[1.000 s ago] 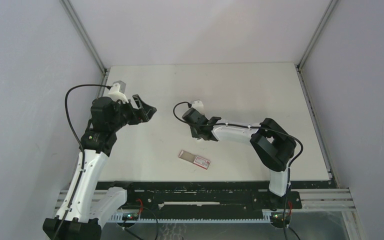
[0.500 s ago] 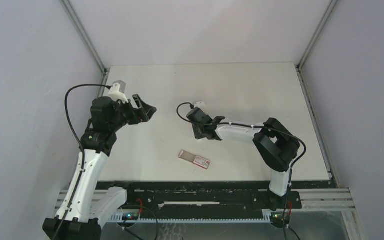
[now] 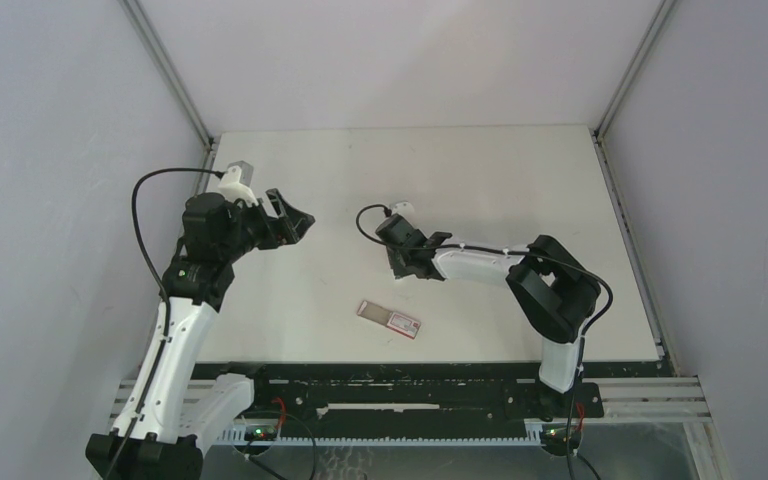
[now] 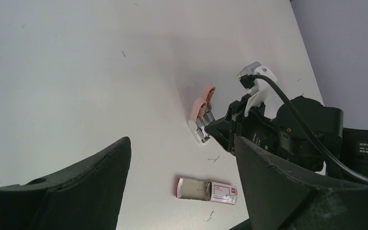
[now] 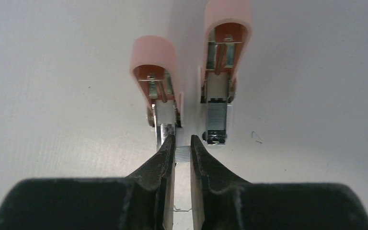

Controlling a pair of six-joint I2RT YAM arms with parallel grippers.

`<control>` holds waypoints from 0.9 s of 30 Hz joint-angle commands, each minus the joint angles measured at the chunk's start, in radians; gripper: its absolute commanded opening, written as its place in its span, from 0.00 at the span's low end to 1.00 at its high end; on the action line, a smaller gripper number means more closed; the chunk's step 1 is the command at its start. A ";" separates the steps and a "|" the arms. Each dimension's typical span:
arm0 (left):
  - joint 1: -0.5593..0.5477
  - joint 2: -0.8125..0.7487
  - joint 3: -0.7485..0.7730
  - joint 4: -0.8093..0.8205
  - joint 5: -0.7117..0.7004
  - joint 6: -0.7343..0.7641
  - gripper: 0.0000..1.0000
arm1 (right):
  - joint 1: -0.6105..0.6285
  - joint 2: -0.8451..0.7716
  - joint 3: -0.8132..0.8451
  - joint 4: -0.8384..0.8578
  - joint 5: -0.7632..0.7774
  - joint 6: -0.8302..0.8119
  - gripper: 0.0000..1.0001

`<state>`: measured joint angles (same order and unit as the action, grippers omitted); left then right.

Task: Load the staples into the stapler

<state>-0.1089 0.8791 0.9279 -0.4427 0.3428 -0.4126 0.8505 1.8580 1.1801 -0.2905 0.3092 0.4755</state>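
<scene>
Two pink staplers stand side by side, each with its lid open, their metal channels (image 5: pixel 216 117) facing up; they also show in the left wrist view (image 4: pixel 202 108). In the top view my right gripper hides them. My right gripper (image 5: pixel 182 143) (image 3: pixel 401 258) sits just short of the staplers' near ends, its fingers nearly closed on a short silvery strip of staples (image 5: pixel 182 153). The staples pack (image 3: pixel 390 318) (image 4: pixel 206 190), pink-red with a white label, lies open on the table nearer the arms. My left gripper (image 3: pixel 290 222) (image 4: pixel 181 143) is open and empty, held above the table to the left.
A few loose bent staples lie on the white table (image 3: pixel 480 170), near the pack (image 4: pixel 213 158) and beside the staplers (image 5: pixel 256 137). Grey walls stand to the left, right and back.
My right gripper has turned a little and shifted slightly to the right over the staplers. The left arm and the pack have not moved.
</scene>
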 commanded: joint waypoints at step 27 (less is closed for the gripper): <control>0.015 0.015 -0.035 0.041 0.028 -0.016 0.83 | -0.036 -0.069 -0.032 0.140 -0.148 -0.219 0.12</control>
<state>-0.1036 0.8944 0.9279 -0.4351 0.3466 -0.4187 0.8185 1.7824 1.1561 -0.2218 0.2020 0.3340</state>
